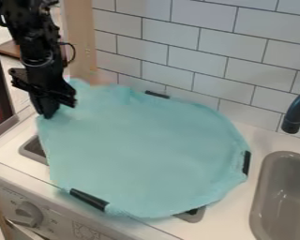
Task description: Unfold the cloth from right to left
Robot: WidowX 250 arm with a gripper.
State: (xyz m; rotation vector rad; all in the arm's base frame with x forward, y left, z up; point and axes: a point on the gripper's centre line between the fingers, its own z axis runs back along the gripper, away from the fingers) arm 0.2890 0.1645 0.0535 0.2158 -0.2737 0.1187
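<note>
"Condition of the cloth (pixel 146 150)?"
"Spread over the counter (pixel 231 213), one edge at the gripper (pixel 49 114). Judged light, soft, pliable; pinch that edge."
"State of the gripper?"
"Wide or narrow, cannot tell."
"Writing?"
"Marks on the front panel (pixel 64 228) (beside the knob (pixel 28 214)), too small to read."

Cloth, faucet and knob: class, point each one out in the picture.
Cloth (pixel 146 150), camera view: middle of its spread surface.
Faucet (pixel 293 115), camera view: lower part of its spout.
Knob (pixel 29 214), camera view: its front face.
</note>
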